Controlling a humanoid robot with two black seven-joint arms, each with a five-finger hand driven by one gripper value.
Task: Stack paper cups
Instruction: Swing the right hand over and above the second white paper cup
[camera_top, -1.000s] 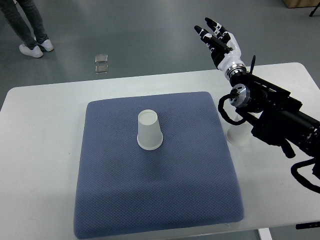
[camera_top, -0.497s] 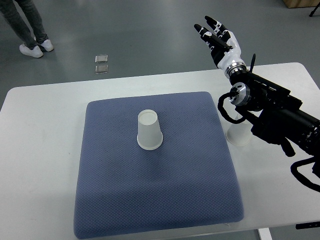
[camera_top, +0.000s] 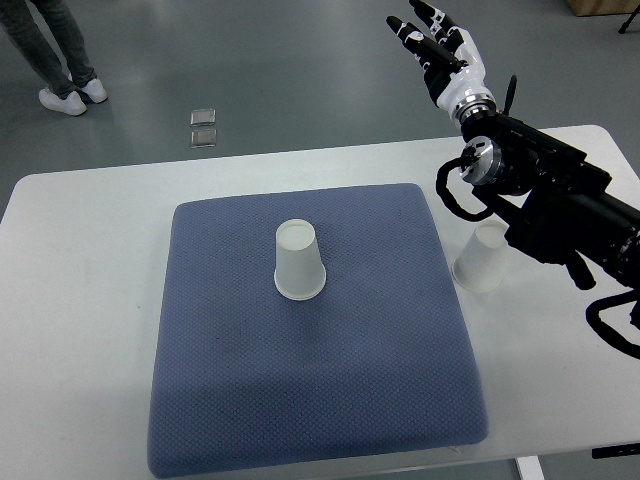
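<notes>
One white paper cup (camera_top: 299, 261) stands upside down near the middle of the blue mat (camera_top: 310, 400). A second white cup (camera_top: 482, 257) sits upside down on the white table just off the mat's right edge, partly covered by my right forearm. My right hand (camera_top: 438, 45) is raised beyond the table's far edge, well above and behind that cup, fingers spread and holding nothing. The left arm does not show.
The white table (camera_top: 90, 270) carries the mat. On the grey floor beyond it lie two small square objects (camera_top: 203, 127). A person's legs and white shoes (camera_top: 65, 92) stand at the upper left.
My right hand has lifted and moved further away from the table, toward the top of the picture. More of the cup on the table shows beneath the forearm.
</notes>
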